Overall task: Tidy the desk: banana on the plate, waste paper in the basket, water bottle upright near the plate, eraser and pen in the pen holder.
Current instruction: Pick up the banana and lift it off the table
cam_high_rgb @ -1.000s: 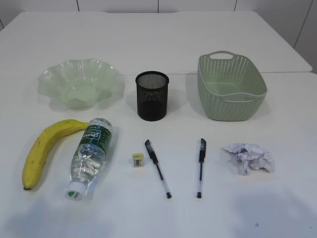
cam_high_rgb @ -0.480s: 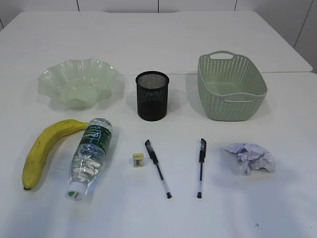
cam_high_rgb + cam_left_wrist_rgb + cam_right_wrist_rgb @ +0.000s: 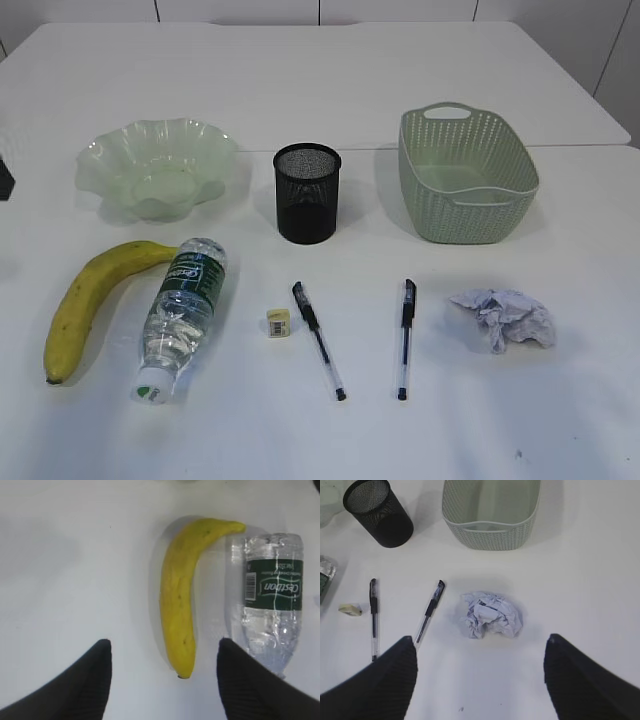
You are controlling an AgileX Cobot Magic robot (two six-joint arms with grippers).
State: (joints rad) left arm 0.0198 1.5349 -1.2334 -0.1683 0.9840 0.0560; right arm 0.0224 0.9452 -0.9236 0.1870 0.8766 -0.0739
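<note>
**Desk Tidy: Both Arms Poised, No Item Yet Moved**

White tabletop, the desk [image 3: 330, 90], carries every item in its untidied position. Left gripper [image 3: 162, 672] hangs above the banana [image 3: 181, 595] with its fingers [image 3: 95, 680] spread apart and empty; the lower end of the fruit lies between them in the left wrist view. Right gripper [image 3: 480, 672] hangs with fingers [image 3: 390, 680] wide apart and empty, the waste paper [image 3: 491, 615] centred just ahead of them.

Step in hand, as judged: approach for the first picks, banana on the left, paper on the right. Next move on each side calls for moving across toward the item while descending, then closure: across the narrow width of the banana, and around the bulk of the paper ball.

Item count and location:
- One banana, lying flat, its stem end touching or nearly touching the water bottle [image 3: 183, 315].
- One water bottle, on its side.
- One plate [image 3: 158, 165], empty, at rear left.
- One pen holder [image 3: 307, 192], upright, rear centre.
- One basket [image 3: 465, 178], empty, rear right.
- Two pens: left pen [image 3: 318, 338], right pen [image 3: 404, 336].
- One eraser [image 3: 278, 321], just beside the left pen.
</note>
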